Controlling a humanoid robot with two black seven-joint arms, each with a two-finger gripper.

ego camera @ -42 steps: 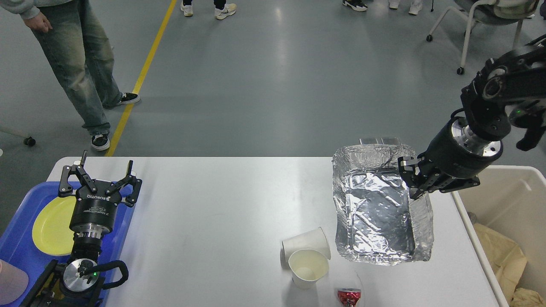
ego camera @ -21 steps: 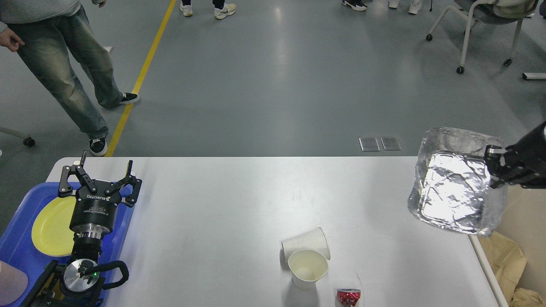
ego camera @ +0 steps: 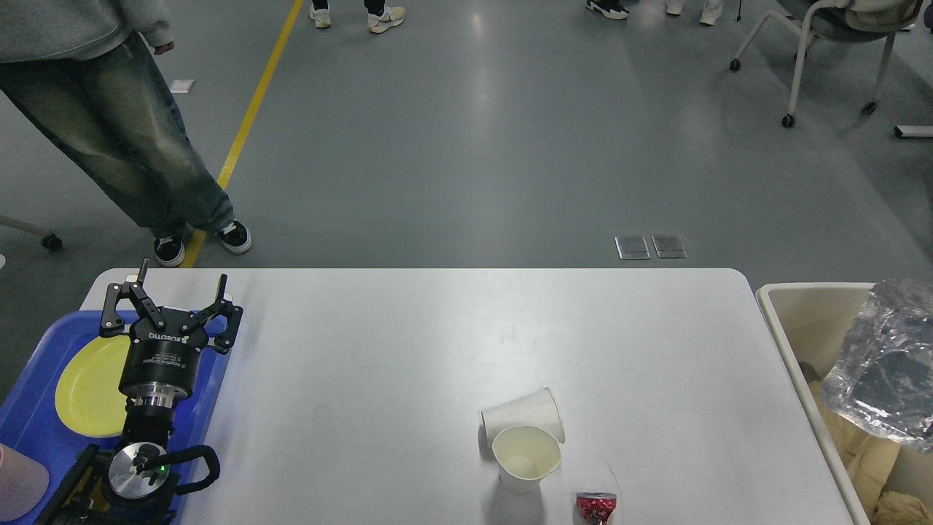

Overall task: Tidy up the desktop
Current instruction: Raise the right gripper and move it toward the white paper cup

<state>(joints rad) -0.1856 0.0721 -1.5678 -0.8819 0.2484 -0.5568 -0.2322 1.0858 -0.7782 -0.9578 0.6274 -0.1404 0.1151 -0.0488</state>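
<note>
The white desktop fills the lower part of the head view. Two white paper cups lie near its front: one on its side, one upright touching it. A small red crumpled wrapper lies at the front edge. A crumpled foil tray is over the beige bin at the right, blurred. My left gripper stands open above the blue tray's edge, holding nothing. My right gripper is out of view.
A blue tray with a yellow plate sits at the left edge of the table. Brown paper lies in the bin. A person in jeans stands beyond the far left corner. A wheeled chair is far right.
The foil tray has moved right, off the table, to over the bin. The right gripper that held it has left the view. The person at left stepped rightward. The left arm has not moved.
</note>
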